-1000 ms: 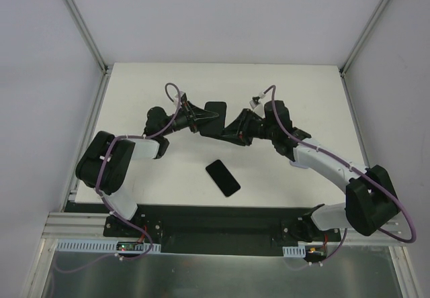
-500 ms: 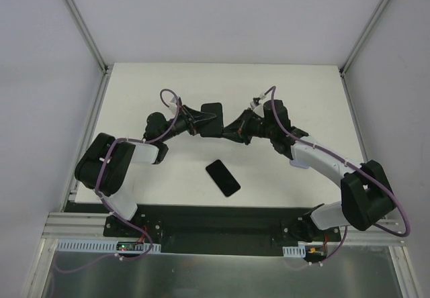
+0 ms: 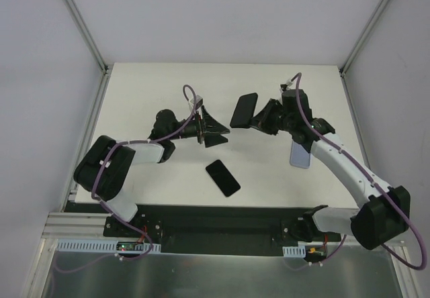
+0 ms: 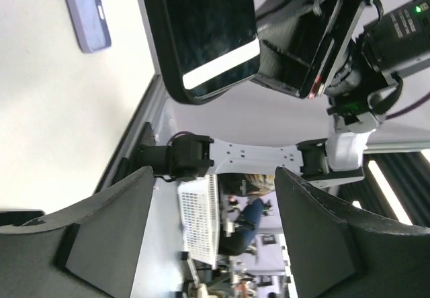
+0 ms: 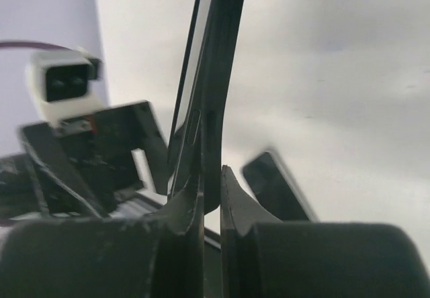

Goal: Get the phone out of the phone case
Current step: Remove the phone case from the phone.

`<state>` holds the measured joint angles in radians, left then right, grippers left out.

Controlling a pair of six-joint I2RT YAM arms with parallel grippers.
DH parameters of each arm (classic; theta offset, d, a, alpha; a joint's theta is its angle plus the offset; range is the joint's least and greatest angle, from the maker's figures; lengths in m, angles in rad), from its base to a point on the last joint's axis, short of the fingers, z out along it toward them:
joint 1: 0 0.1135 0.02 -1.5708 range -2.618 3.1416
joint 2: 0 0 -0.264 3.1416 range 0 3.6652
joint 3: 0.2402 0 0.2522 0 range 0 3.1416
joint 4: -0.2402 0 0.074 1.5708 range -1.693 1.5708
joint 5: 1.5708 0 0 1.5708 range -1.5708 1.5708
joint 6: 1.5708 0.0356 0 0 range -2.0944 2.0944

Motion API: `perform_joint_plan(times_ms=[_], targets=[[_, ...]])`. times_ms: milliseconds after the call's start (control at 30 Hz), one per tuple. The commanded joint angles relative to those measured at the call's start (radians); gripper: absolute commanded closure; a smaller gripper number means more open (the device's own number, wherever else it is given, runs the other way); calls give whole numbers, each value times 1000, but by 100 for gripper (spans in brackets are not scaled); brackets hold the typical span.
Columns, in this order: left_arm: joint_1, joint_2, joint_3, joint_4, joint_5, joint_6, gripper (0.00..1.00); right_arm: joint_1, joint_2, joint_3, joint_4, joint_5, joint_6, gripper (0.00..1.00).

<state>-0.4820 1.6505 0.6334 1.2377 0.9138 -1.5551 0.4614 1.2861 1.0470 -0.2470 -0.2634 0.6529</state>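
Item 1. Phone (image 3: 243,110): dark screen inside a thick black rim. Whether that rim is the case, I cannot tell. It is lifted off the table (image 3: 168,83) and tilted, with one long side gripped near a corner and the free end pointing toward the table's far edge. In the right wrist view it shows edge-on (image 5: 218,43).

Item 2. Right gripper (image 3: 258,118): clenched on the phone's long side near a corner, with a finger pressed on each face (image 5: 211,177).

Item 3. Left gripper (image 3: 222,134): released, fingers spread wide (image 4: 213,174), grasping nothing. It hovers above the table facing the phone (image 4: 208,29), with a plain gap between the two.

Item 4. Black slab (image 3: 222,177): lies flat and askew between the two arms, close to the table's near edge. It sits just below the left gripper in the overhead view and touches nothing.

Item 5. Lilac slab (image 3: 300,155): lies flat on the table with the right forearm passing over it. It is set in from the right edge and well apart from the black slab. The left wrist view shows it lying alone on white surface (image 4: 85,9).

Item 6. Table: white, with metal posts at the two far corners. Bare surface runs from both grippers back to the far edge, and a bare strip runs along the left edge beside the left arm.
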Motion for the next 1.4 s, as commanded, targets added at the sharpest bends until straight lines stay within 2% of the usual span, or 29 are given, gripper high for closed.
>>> perform_joint_plan(times_ms=[0,33,67,133,167,300,567,800,900,1067,1200,1367], targets=[[17,-106,106,-294,71,288,29,8,-87,47,-221,156,-296,99],[17,-129,144,-376,56,331,29,8,-85,42,-231,156,-320,99],[16,-135,164,-541,44,410,29,8,-79,39,-242,155,-343,98],[11,-144,228,-692,-2,476,29,10,-67,35,-267,132,-418,99],[-1,-141,256,-839,-22,542,30,10,-50,36,-278,127,-441,99],[-73,-98,379,-1096,-124,655,32,10,7,64,-360,127,-533,99],[-168,51,459,-1112,-188,599,37,23,104,114,-446,202,-578,99],[-165,97,463,-1118,-262,550,36,160,160,131,-511,516,-570,99],[-145,98,454,-1118,-277,520,36,218,189,134,-525,573,-572,99],[-107,69,407,-1118,-283,513,35,296,243,151,-571,625,-601,99],[-95,68,388,-1118,-271,520,34,316,260,133,-534,618,-613,99],[-95,146,480,-1126,-237,533,31,335,256,88,-443,636,-605,99]])
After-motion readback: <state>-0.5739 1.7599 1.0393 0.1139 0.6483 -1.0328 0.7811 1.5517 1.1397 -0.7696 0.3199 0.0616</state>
